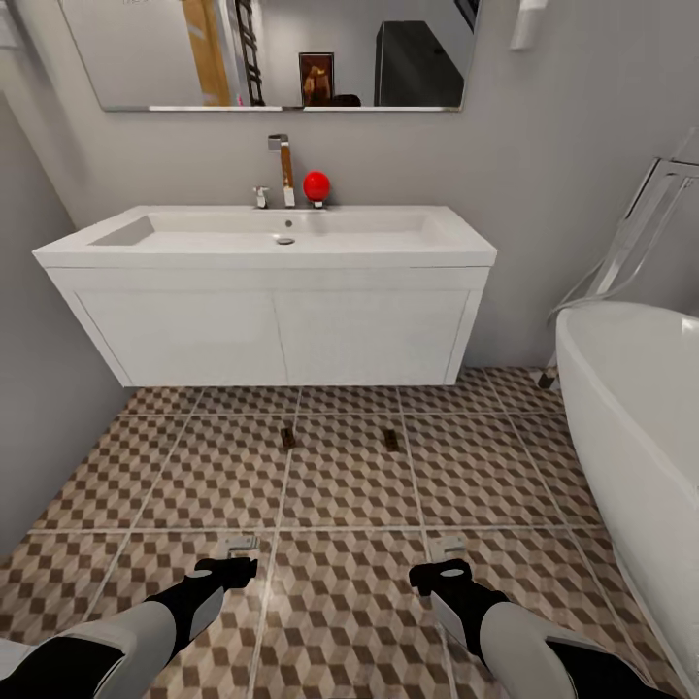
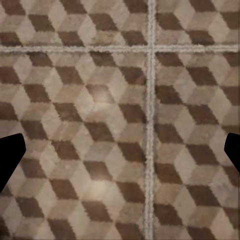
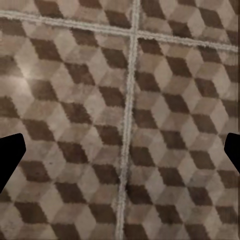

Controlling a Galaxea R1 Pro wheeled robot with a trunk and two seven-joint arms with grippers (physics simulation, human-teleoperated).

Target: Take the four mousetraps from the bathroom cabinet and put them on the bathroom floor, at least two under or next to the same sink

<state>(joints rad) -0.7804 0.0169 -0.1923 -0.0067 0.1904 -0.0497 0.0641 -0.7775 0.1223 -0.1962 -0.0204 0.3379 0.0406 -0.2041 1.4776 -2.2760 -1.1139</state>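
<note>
The bathroom floor [image 1: 340,485] is lying patterned before the bathroom sink [image 1: 267,243]; two mousetraps [image 1: 288,438] [image 1: 390,439] are resting near it. Left pincer [image 1: 236,550] and right pincer [image 1: 448,552] are hanging spread, empty. Fetching the remaining traps probably needs careful turning.

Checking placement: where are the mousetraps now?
Head view: two mousetraps lie side by side on the bathroom floor, just before the bathroom sink.

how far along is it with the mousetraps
Two mousetraps already lie on the floor just in front of the sink. Nothing is in hand: the left gripper and right gripper are open over bare tiles. The other two traps aren't visible here, so they probably still need fetching.
</note>
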